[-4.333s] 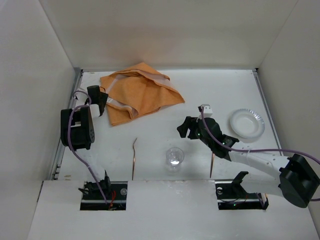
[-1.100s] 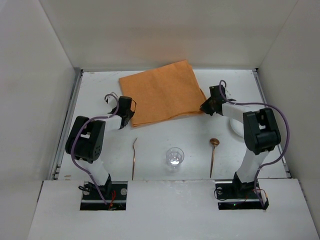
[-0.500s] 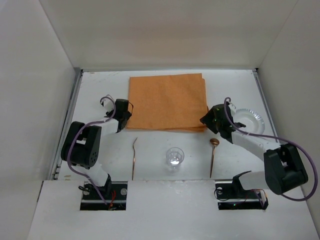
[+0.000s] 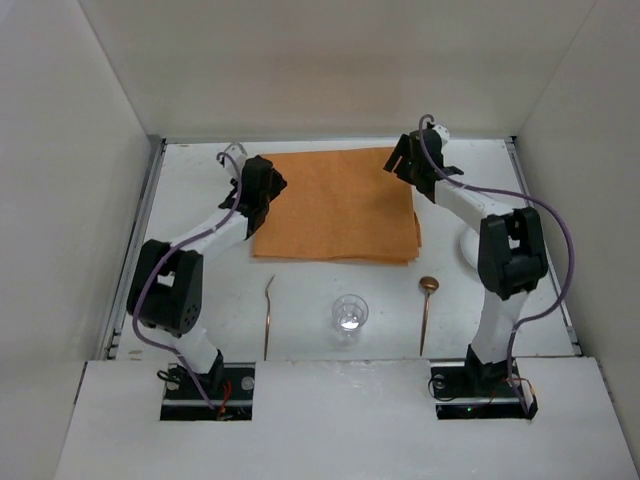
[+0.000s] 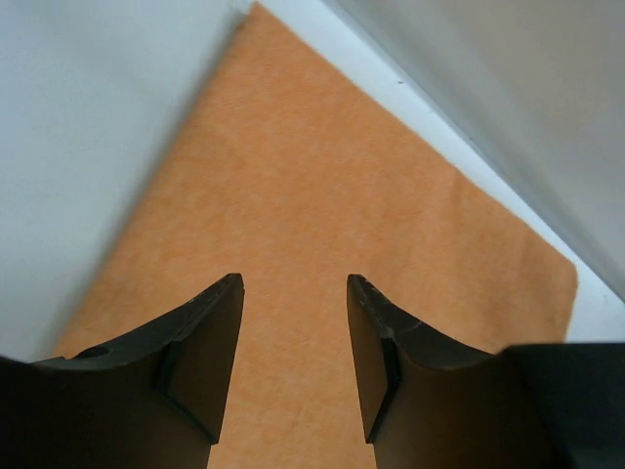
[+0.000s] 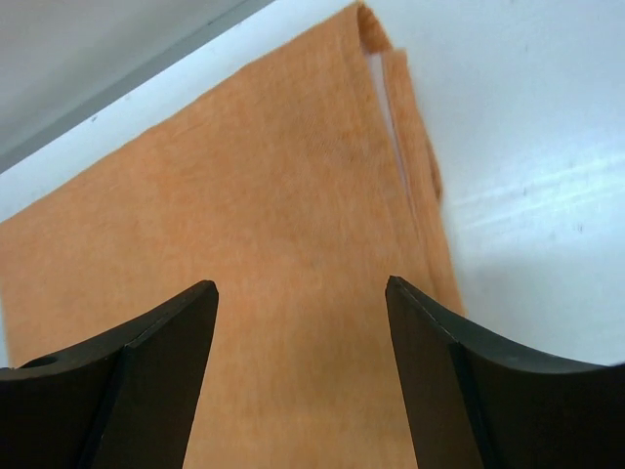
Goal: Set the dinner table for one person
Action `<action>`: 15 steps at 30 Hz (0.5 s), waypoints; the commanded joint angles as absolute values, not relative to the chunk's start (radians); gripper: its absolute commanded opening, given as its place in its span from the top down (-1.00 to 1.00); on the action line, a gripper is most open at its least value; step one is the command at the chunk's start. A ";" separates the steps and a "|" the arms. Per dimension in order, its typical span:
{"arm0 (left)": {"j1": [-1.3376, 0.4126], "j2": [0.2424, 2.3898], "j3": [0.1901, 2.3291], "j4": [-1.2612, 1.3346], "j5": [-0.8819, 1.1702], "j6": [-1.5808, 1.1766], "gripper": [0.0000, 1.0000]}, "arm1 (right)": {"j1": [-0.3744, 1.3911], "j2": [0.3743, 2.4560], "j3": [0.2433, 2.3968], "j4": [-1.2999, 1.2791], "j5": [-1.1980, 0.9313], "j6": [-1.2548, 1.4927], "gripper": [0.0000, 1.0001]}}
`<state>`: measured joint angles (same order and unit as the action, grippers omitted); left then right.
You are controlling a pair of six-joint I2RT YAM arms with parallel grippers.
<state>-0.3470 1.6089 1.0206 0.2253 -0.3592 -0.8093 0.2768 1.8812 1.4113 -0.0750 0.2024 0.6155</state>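
The orange cloth (image 4: 338, 205) lies spread flat on the white dinner table (image 4: 190, 200), with a folded edge along its right side. My left gripper (image 4: 264, 192) hovers over the cloth's left edge. In the left wrist view it (image 5: 293, 283) is open with only cloth (image 5: 322, 186) showing in the gap. My right gripper (image 4: 404, 162) hangs over the cloth's far right corner. Seen from the right wrist, this gripper (image 6: 301, 285) is wide open above the cloth (image 6: 273, 186) and holds nothing.
A fork (image 4: 268, 315), a clear glass (image 4: 349, 312) and a spoon (image 4: 426, 310) lie in a row near the front edge. A white plate (image 4: 466, 252) at the right is mostly hidden behind the right arm. White walls enclose the table.
Both grippers are still open and free of the cloth, which now lies flat. They moved from its near corners toward the far side, and the left one rose.
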 commanded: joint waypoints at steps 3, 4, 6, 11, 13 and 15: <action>-0.338 1.831 1.230 0.239 -0.288 -0.805 0.12 | 0.231 2.072 1.662 -0.244 0.256 0.538 -0.49; -0.332 1.871 1.265 0.238 -0.284 -0.804 0.13 | 0.223 2.101 1.699 -0.274 0.261 0.538 -0.46; -0.311 1.943 1.317 0.239 -0.276 -0.808 0.13 | 0.219 2.158 1.776 -0.333 0.259 0.520 -0.36; -0.278 2.045 1.361 0.227 -0.275 -0.838 0.16 | 0.206 2.279 1.963 -0.461 0.273 0.506 0.18; -0.269 2.048 1.332 0.224 -0.288 -0.847 0.16 | 0.197 2.324 2.041 -0.524 0.297 0.520 0.42; -0.262 2.036 1.289 0.222 -0.314 -0.857 0.17 | 0.193 2.385 2.133 -0.583 0.314 0.511 0.56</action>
<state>-0.2733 2.0781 1.3167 0.2352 -0.2867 -0.8368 0.2070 2.3398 2.0010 -0.4732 0.2611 0.5259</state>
